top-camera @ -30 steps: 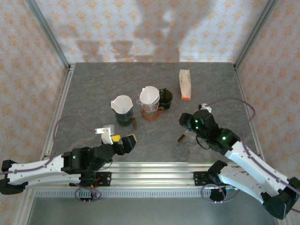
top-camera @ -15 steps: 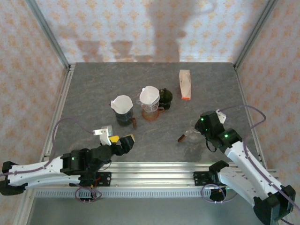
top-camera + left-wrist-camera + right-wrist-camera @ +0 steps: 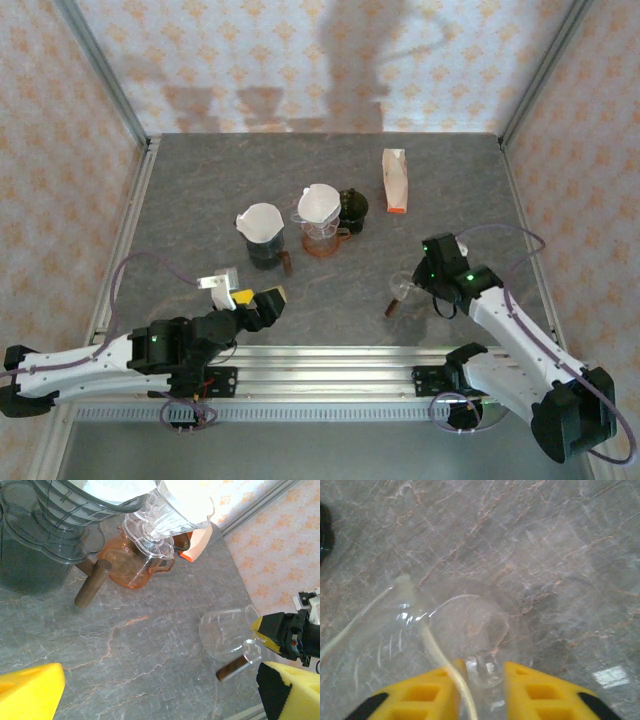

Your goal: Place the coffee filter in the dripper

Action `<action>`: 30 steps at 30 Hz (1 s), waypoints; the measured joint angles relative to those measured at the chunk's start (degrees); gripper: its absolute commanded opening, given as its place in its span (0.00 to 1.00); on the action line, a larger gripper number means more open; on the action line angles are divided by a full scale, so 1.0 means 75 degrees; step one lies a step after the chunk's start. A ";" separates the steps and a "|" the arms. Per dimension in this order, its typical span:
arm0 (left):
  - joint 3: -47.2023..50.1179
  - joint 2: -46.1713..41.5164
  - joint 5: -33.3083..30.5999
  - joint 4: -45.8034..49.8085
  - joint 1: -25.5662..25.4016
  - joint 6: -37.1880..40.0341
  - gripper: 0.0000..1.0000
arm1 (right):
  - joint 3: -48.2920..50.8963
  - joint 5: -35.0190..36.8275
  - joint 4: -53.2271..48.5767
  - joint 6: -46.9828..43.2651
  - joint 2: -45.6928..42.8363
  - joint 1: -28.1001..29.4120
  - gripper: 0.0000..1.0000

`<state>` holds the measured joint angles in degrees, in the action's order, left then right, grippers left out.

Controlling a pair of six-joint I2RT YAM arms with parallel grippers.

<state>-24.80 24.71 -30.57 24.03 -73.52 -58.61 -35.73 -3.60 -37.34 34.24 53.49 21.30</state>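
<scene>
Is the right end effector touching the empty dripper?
Touching. The right wrist view shows the rim of the empty dripper between the fingers of the right end effector, pressed against one.

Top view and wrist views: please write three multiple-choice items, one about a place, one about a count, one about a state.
1. Where is the carton? A near side, left; B far side, right of centre; C near side, right.
2. How many open white filters show? A one; B two; C four.
3. The right claw is: A open, empty; B closing on the clear dripper; C holding the carton.
Key: 1B, it lies far back, right of centre. 2B, two paper cones stand open. 3B, it is closing on the glass rim.
</scene>
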 measured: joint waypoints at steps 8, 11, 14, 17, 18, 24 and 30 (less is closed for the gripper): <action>0.0023 -0.0052 -0.0058 0.0000 0.0000 0.0000 1.00 | -0.0478 -0.0956 0.0047 -0.0664 0.0880 0.0280 0.10; 0.0023 -0.0079 -0.0061 0.0003 0.0000 0.0000 1.00 | -0.0781 -0.1154 -0.0140 -0.0944 0.1236 0.0784 0.09; 0.0023 -0.0111 -0.0114 0.0006 0.0000 0.0000 1.00 | -0.1393 -0.1075 -0.0516 -0.1265 0.1786 0.1483 0.08; 0.0023 -0.0152 -0.0192 0.0006 0.0000 0.0000 1.00 | -0.2101 -0.0822 -0.0769 -0.1521 0.2381 0.2235 0.08; 0.0023 -0.0163 -0.0201 0.0009 0.0000 0.0000 1.00 | -0.2273 -0.0717 -0.0810 -0.1594 0.2538 0.2454 0.08; 0.0023 -0.0251 -0.0233 0.0032 0.0000 0.0000 1.00 | -0.2952 -0.0157 -0.1067 -0.1868 0.3465 0.3375 0.08; 0.0023 -0.0291 -0.0254 0.0050 0.0000 0.0000 1.00 | -0.3255 0.0361 -0.1189 -0.1985 0.4025 0.3826 0.12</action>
<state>-24.62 22.52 -32.47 24.40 -73.52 -58.61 -60.14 -0.89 -46.26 19.35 83.68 50.00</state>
